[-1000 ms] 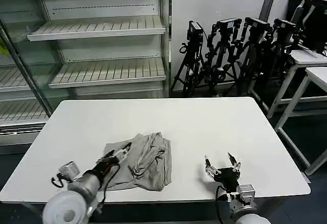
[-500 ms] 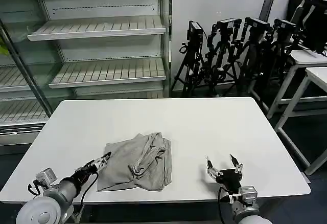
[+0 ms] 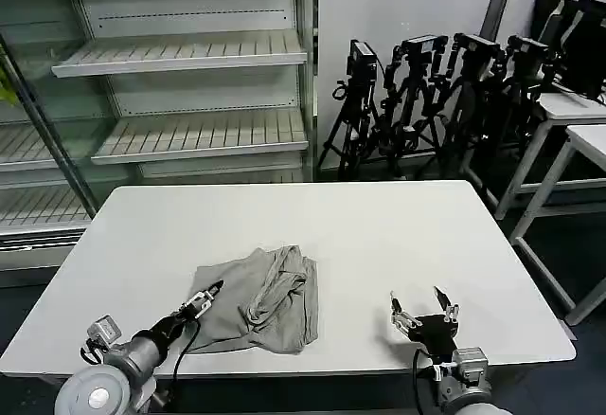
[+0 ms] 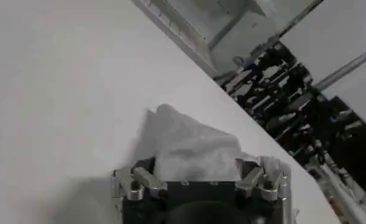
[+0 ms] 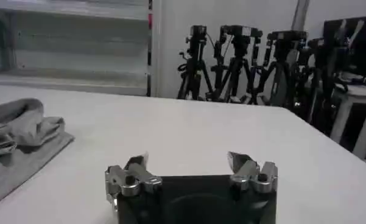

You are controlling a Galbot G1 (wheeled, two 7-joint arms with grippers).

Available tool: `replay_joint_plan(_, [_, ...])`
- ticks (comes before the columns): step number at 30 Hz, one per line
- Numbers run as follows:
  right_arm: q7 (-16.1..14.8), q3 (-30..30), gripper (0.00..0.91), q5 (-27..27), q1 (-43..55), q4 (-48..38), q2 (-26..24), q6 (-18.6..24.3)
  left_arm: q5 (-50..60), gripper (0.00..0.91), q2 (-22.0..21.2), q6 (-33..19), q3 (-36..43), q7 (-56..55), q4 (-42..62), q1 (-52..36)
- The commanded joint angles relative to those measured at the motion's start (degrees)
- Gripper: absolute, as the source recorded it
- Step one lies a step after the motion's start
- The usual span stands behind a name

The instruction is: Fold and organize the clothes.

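Polo shirt [image 3: 256, 299] bunched | left gripper [image 3: 203, 298] at its edge, jaws spread | right gripper [image 3: 423, 315] low, spread

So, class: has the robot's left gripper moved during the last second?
Yes. The left gripper has moved down and back over the grey polo shirt toward the table's near edge, now at the shirt's left edge.

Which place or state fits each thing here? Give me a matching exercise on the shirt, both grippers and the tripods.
Things:
1. grey shirt
2. left gripper
3. right gripper
4. tripods

Places or states:
A. open above bare table, near the front edge
B. on the floor behind the table
C. crumpled on the table, left of centre
D. at the shirt's left edge

Pairs: 1-C, 2-D, 3-A, 4-B
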Motion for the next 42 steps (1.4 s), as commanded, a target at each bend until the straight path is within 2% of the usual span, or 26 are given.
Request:
replay_joint_plan(1, [0.07,0.74,0.907,0.22,-0.53,1.03,-0.52,-0.07,-1.71,0.141,-2.94,0.34,1.77,1.52,3.20,-1.11])
replay_joint_plan(2, [0.07,0.77,0.907,0.26,-0.52,1.05,-0.54,-0.07,-1.75,0.020,-3.13,0.33,1.75,1.49,3.03,-1.10])
replay_joint_plan(21, [0.37,-0.53,0.907,0.05,-0.36,1.30,0.54,0.23,-5.91,0.020,-4.75,-0.77,-1.79,0.45,1.25,-0.31])
replay_joint_plan(27, [0.35,-0.55,0.907,-0.08,-0.66,1.47,0.96,0.40,-11.47,0.020,-4.76,0.12,-10.04,-1.60,0.76,-0.26])
replay_joint_plan(31, [0.31,-0.55,0.907,-0.01,-0.39,1.57,0.91,0.45,-13.62,0.030,-1.13,0.37,-17.11,-1.69,1.22,1.24])
replay_joint_plan(38, [0.24,-1.24,0.907,0.10,0.82,1.09,1.15,0.76,-18.63,0.030,9.82,0.47,-31.17,-1.58,7.77,3.11])
replay_joint_plan(42, [0.16,-1.84,0.907,0.06,1.22,0.98,1.78,0.97,-18.27,0.020,12.96,0.46,-36.19,-1.55,8.74,3.39])
